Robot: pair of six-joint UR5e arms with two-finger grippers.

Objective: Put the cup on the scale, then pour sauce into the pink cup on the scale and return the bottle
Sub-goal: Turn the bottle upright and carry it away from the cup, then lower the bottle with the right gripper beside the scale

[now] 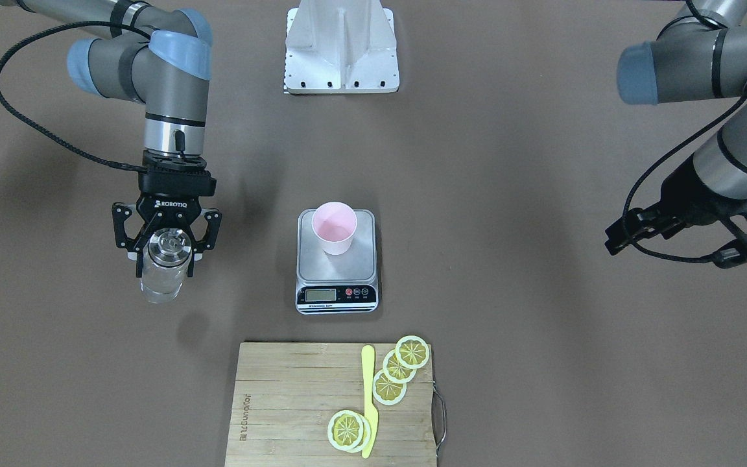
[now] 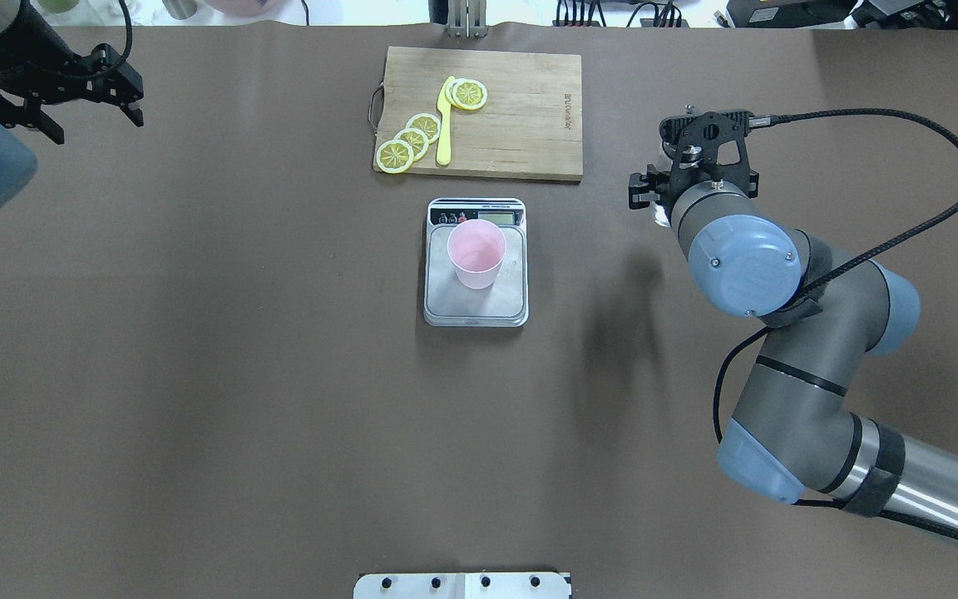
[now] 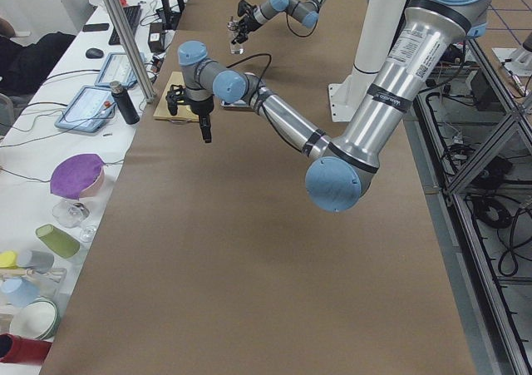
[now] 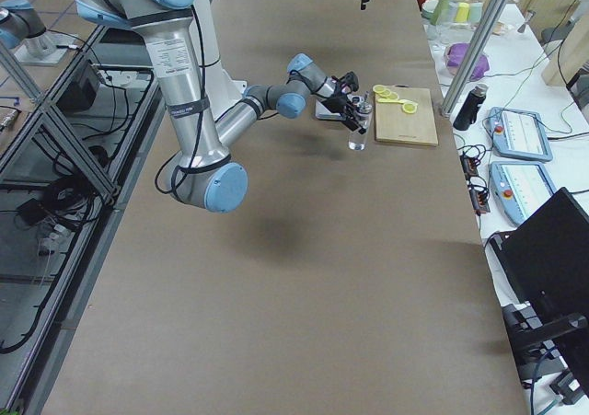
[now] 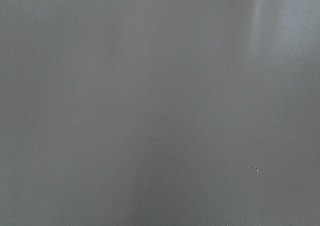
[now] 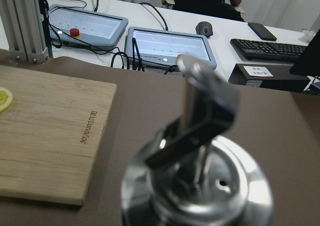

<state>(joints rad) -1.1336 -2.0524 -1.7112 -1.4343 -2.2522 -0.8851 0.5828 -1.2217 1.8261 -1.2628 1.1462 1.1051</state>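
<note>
The pale pink cup point(image 1: 334, 228) stands upright on the steel platform of the scale point(image 1: 355, 267), also seen in the overhead view point(image 2: 476, 254). My right gripper point(image 1: 167, 250) is shut on the neck of the clear glass bottle point(image 1: 163, 277), well to the side of the scale. The bottle hangs upright, a little above the table, with clear liquid in it. Its silver pourer cap point(image 6: 200, 186) fills the right wrist view. My left gripper point(image 2: 125, 87) is open and empty, high over the table, off to the side of the scale. The left wrist view shows only blank grey.
A wooden cutting board point(image 1: 296, 402) with lemon slices point(image 1: 390, 386) and a yellow knife point(image 1: 368, 395) lies beyond the scale, on the operators' side. The white robot mount point(image 1: 341, 48) stands at the robot's edge. Tablets and a keyboard sit past the table edge.
</note>
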